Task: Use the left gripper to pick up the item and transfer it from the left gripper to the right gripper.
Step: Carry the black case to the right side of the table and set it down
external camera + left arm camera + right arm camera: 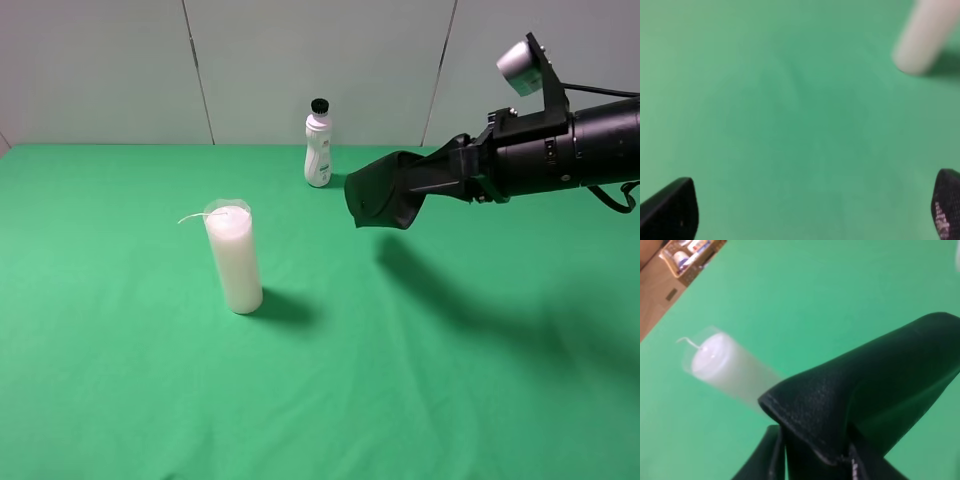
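Blurred, cut by edge in left wrist view: tall white candle in glass (922,37); its base hidden behind flat black leather-like pouch (865,390) in right wrist view. Fingertips of black right gripper (428,184) apparently buried in pouch.

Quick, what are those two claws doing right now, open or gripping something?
The left gripper: open, holding nothing.
The right gripper: closed on the black pouch, holding it in the air.
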